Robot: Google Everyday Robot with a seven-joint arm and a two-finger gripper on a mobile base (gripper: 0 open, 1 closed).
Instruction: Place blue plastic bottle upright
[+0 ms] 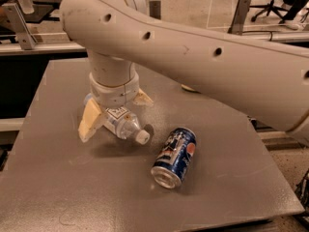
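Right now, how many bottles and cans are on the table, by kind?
Bottles: 1, the bottle lying on its side under the gripper.
Cans: 1, the can on its side, right of the bottle.
Total: 2.

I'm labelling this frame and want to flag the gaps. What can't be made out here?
- Blue plastic bottle, camera view: its base and most of its label are hidden under the gripper, which sits over it on the table.
- Pale object behind the arm: only a sliver shows, so it can't be identified.
- The arm itself: cut off by the right edge.
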